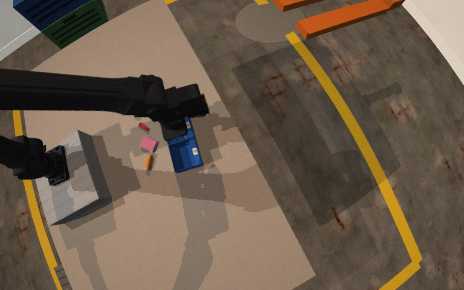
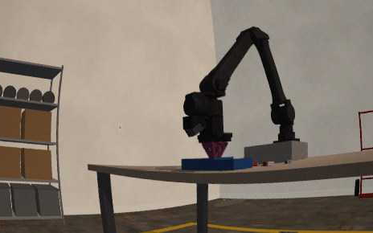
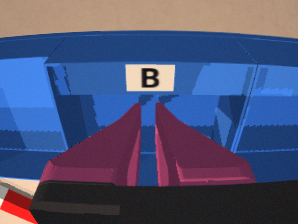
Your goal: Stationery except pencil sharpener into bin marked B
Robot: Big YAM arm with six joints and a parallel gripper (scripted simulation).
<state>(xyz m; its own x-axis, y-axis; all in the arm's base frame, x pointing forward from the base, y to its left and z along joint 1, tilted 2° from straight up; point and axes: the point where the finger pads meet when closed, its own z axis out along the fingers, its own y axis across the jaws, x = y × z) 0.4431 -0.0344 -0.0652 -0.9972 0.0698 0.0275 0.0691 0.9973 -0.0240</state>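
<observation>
A flat blue bin with several compartments lies on the tan table top. In the wrist view the compartment marked B is straight ahead. My gripper has dark-pink fingers and hangs just above that compartment, at the bin's middle. The fingers stand nearly together and I see only blue bin between them. A pink eraser, an orange pencil and a small red thing lie on the table left of the bin. A red-and-white thing shows at the wrist view's lower left.
The arm's grey base block stands at the table's left edge. Blue and green crates sit off the far corner. A shelf rack and a red trolley stand on the floor away from the table.
</observation>
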